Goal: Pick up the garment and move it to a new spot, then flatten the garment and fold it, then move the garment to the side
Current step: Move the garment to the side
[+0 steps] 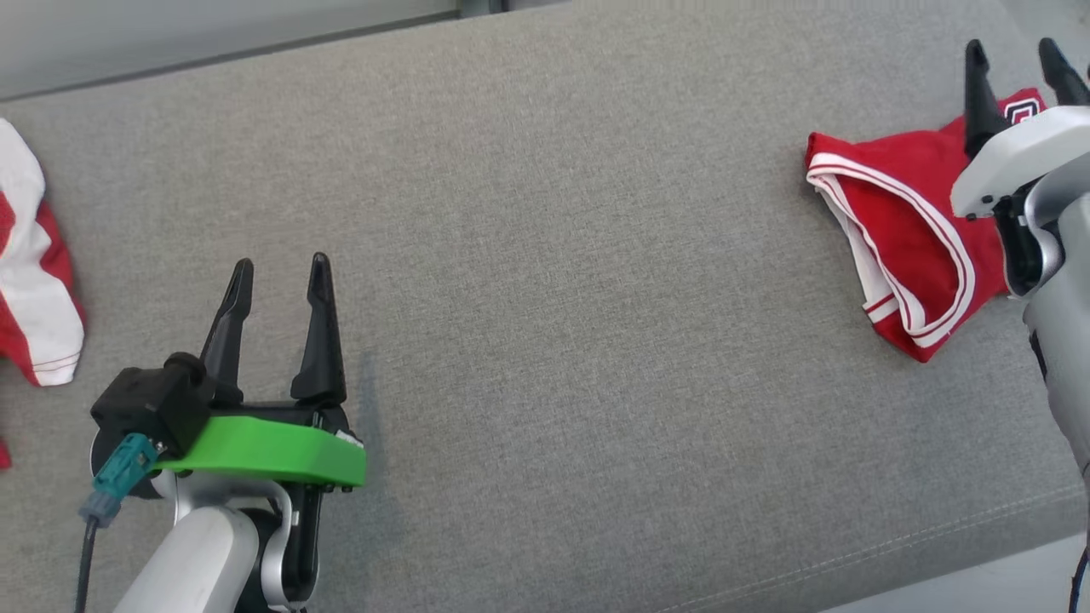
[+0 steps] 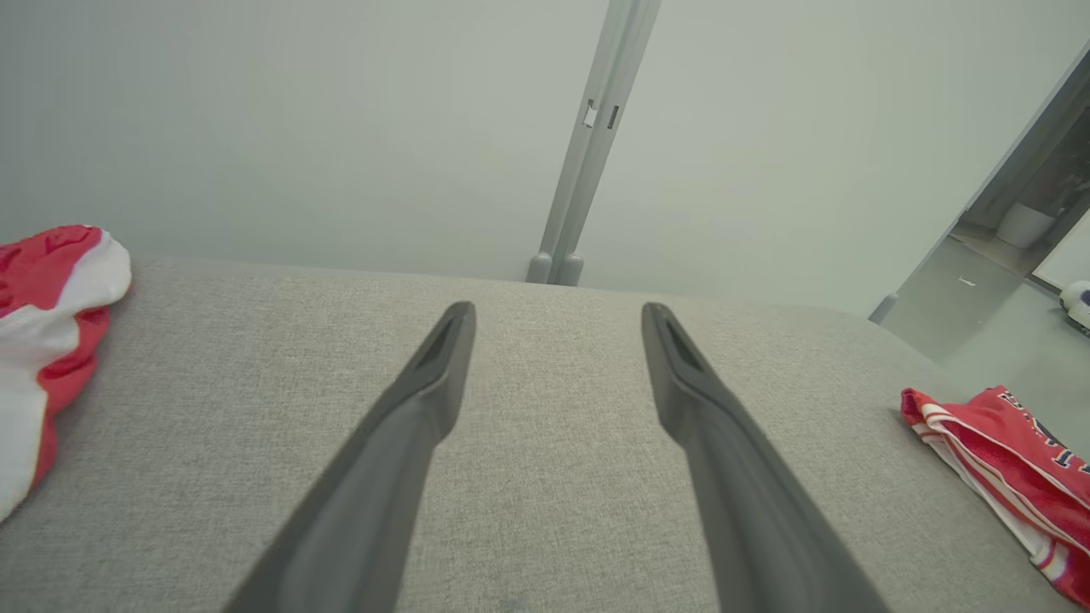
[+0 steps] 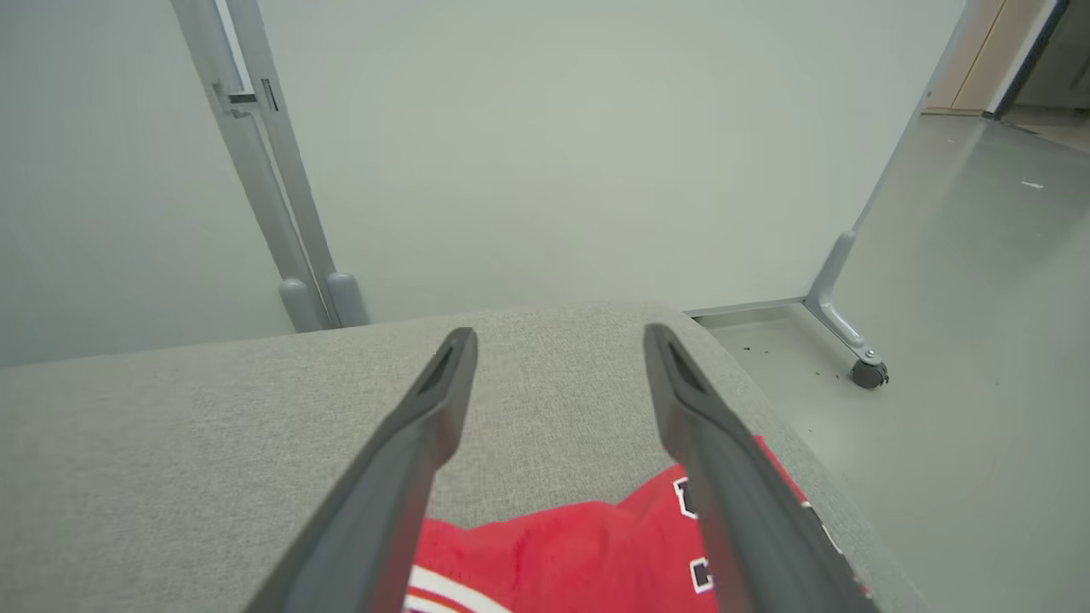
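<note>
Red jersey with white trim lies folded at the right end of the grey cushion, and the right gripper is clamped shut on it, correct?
Not quite. The red jersey lies folded at the right end of the grey cushion, but the right gripper is open, its fingers spread apart over the fabric, as the right wrist view shows.

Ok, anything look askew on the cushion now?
The folded red jersey with white trim lies lopsided at the right end of the grey fabric cushion, its trimmed edges not lining up. A crumpled red-and-white garment sits far left.
</note>
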